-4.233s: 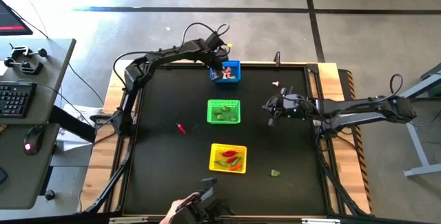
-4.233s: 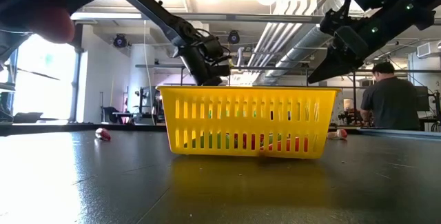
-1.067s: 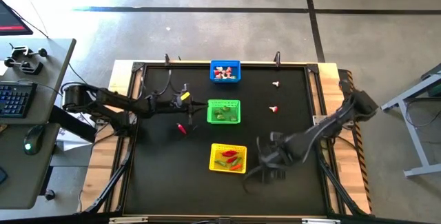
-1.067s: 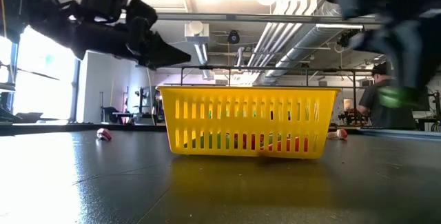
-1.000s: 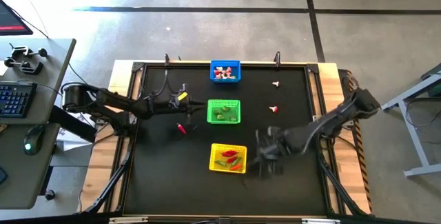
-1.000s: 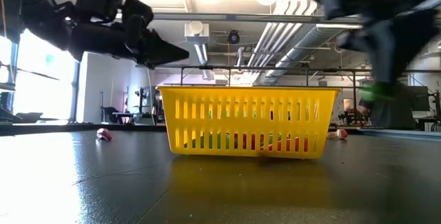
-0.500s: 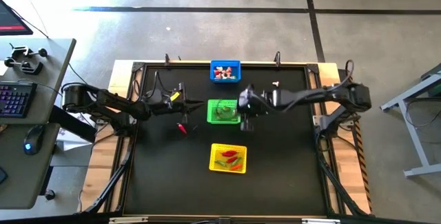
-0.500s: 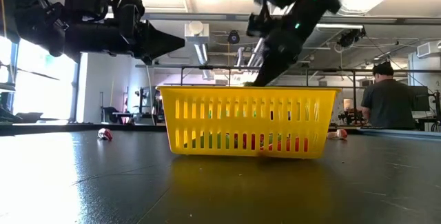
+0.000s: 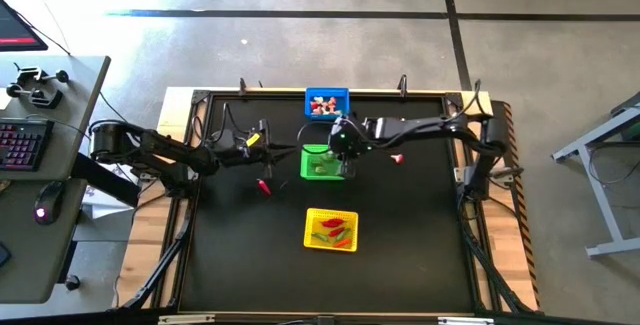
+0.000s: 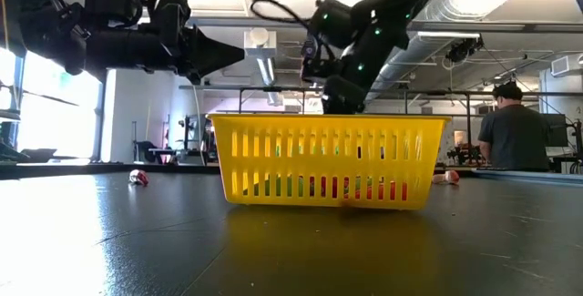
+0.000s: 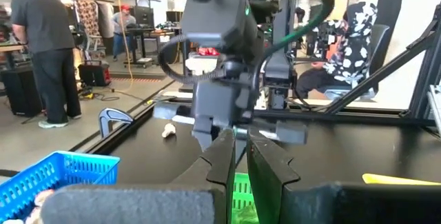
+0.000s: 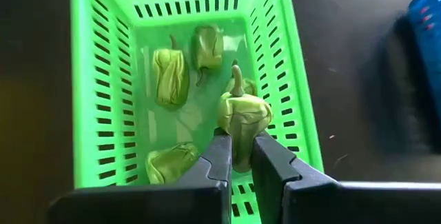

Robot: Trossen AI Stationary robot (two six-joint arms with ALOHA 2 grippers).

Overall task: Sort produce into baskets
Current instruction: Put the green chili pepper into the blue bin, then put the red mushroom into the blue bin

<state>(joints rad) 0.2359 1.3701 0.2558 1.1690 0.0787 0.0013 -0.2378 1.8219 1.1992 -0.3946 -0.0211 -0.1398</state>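
Three mesh baskets stand in a row down the table's middle: blue farthest, green, and yellow nearest. My right gripper hangs over the green basket, shut on a green leafy bit. Several more green bits lie on that basket's floor. My left gripper hovers level just left of the green basket, shut and holding nothing. A red chilli lies on the table below it. My right gripper pinches the green leafy bit by its blunt end between the two fingers, and its stalk points away from them. The fingers slant down from the table's right side. The bit is lifted clear, above the green basket's inside.
A red-and-white mushroom bit lies on the table right of the green basket. The blue basket holds red-and-white bits, the yellow one red and green pieces. In the low view a person stands in the room behind the table.
My right gripper has swung from the table beside the yellow basket's right side toward the far edge and the left. It carries the green bit and now stands over the green basket. My left gripper has stayed where it was.
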